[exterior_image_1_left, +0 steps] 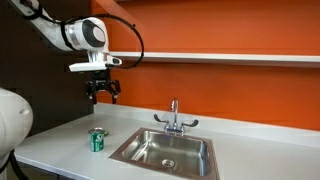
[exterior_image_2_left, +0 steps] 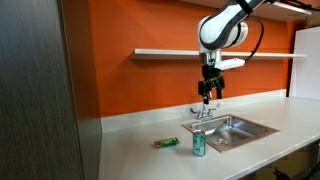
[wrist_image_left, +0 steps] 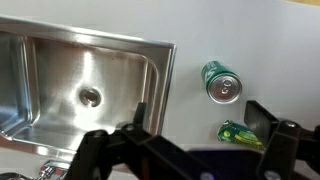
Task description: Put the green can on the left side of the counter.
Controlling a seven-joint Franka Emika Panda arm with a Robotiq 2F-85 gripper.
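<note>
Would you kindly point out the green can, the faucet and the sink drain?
green can (exterior_image_1_left: 97, 143): in an exterior view, on its side wall.
faucet (exterior_image_1_left: 173, 111): in an exterior view, on its upright neck.
sink drain (wrist_image_left: 90, 97): wrist view, its centre.

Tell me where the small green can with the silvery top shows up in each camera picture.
In an exterior view: the small upright green can stands lower left on the pale grey-white counter, left of the stainless steel sink.
In an exterior view: lower centre, by the sink's left end.
Wrist view: right of centre, seen from above, right of the sink.
Shared landmark: the sink.
</note>
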